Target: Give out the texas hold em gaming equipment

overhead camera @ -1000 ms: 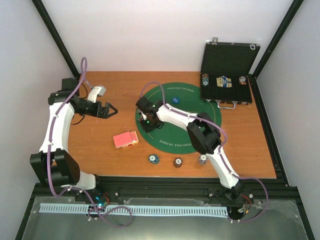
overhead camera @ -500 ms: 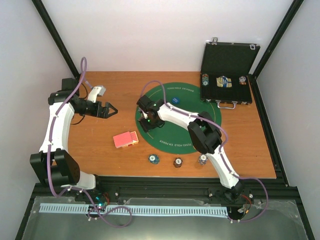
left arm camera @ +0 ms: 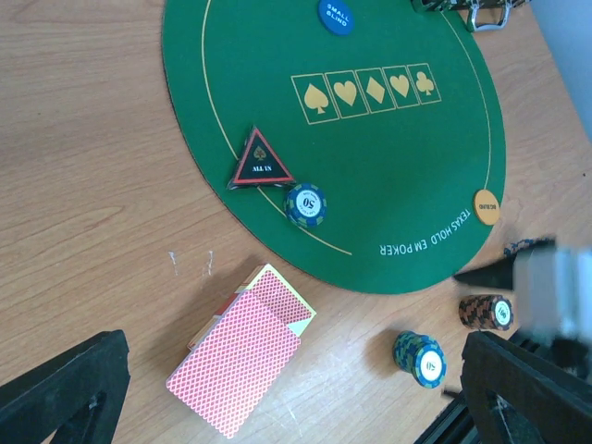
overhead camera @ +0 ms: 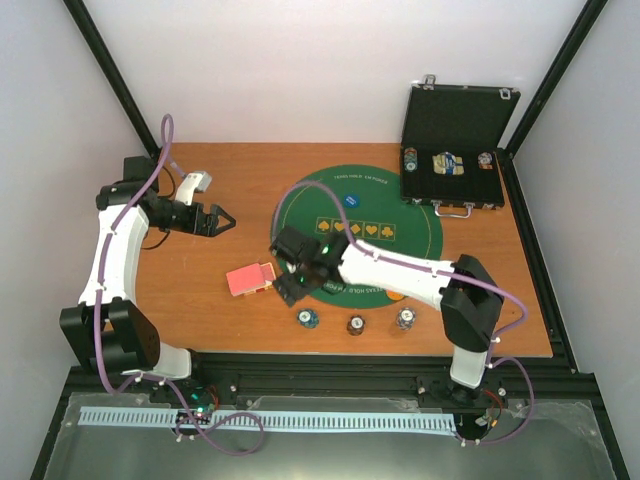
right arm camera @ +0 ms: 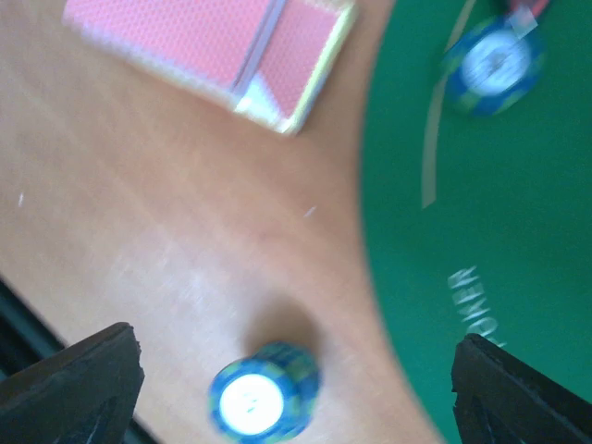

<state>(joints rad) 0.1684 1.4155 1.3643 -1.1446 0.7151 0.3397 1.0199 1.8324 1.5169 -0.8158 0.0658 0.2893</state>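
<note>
Currently right gripper (right arm camera: pixel 291 353) stands wide, empty, over a blue-green chip stack (right arm camera: pixel 264 400) near the red-backed cards (right arm camera: pixel 208 46); left gripper (overhead camera: pixel 222 221) wide, empty.

Black case (overhead camera: pixel 455 125) open, far-rt corner of table (overhead camera: pixel 500 300); lid seems upright.

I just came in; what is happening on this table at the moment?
A poker set is being laid out. The right gripper, open and empty, hangs over the table between the card deck and a blue chip stack, at the edge of the green mat. The left gripper is open and idle at the left. An all-in triangle and a single chip lie on the mat.
</note>
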